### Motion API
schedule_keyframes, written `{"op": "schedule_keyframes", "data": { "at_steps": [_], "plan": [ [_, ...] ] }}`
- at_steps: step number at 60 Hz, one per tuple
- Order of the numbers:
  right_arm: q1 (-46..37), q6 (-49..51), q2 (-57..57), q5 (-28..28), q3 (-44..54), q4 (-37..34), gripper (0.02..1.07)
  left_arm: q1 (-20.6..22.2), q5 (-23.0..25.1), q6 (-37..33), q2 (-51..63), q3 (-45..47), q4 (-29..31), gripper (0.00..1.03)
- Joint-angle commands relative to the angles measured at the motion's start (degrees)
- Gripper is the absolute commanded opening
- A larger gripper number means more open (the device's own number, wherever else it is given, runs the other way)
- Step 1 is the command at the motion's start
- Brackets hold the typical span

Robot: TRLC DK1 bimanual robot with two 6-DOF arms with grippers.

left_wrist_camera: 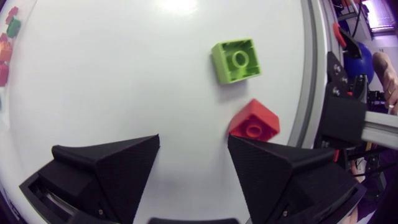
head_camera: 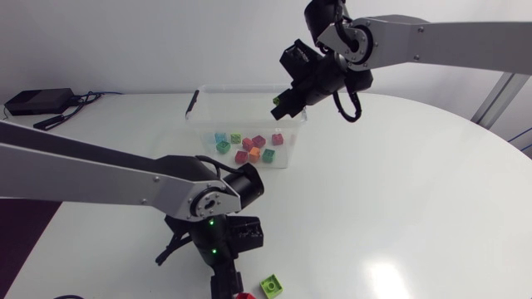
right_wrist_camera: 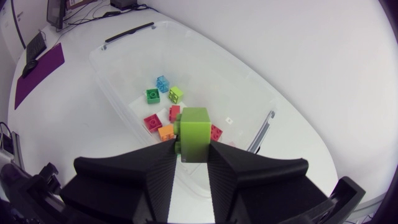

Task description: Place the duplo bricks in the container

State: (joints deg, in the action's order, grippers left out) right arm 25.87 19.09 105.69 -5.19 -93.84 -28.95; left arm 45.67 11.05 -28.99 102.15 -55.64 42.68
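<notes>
Holding green brick (right_wrist_camera: 194, 132), right hand (right_wrist_camera: 191, 150) overhangs container (right_wrist_camera: 115, 99).

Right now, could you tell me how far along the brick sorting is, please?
Done: several bricks lie in the container. In hand: the right gripper is shut on a green brick above the container. Left: a red brick and a lime brick sit on the table, ahead of the open left gripper.

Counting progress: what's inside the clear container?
Loose bricks on the container floor: blue, green, lime, orange, red and pink ones. In the right wrist view, the green brick in the right gripper hides part of the floor.
</notes>
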Motion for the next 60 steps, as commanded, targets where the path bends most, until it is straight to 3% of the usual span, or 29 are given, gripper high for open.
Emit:
{"op": "schedule_keyframes", "data": {
  "at_steps": [1,19,23,29,35,60],
  "plan": [
    [-0.2,0.7,-1.5,-0.3,1.2,-0.8,0.28,-2.1,-1.6,-2.1,2.4,0.6,-0.2,0.77],
    [-0.2,0.6,-1.5,-0.3,1.3,-0.9,0.28,-5.2,-4.2,-3.6,-1.7,1.4,-0.3,0.77],
    [-0.2,0.7,-1.6,-0.3,1.4,-0.9,0.28,-3.2,1.0,-3.1,-8.0,1.6,2.5,0.77],
    [-0.2,0.8,-1.6,-0.3,1.5,-0.9,0.28,1.0,2.2,-0.3,-12.4,2.1,3.6,0.78],
    [-0.2,0.8,-1.7,-0.3,1.5,-0.9,0.28,2.6,5.6,0.3,-12.3,2.1,4.6,0.84],
    [-0.6,1.0,-2.9,-0.3,2.7,-1.0,0.28,5.0,8.1,0.4,-6.3,6.9,1.3,0.84]
  ]
}}
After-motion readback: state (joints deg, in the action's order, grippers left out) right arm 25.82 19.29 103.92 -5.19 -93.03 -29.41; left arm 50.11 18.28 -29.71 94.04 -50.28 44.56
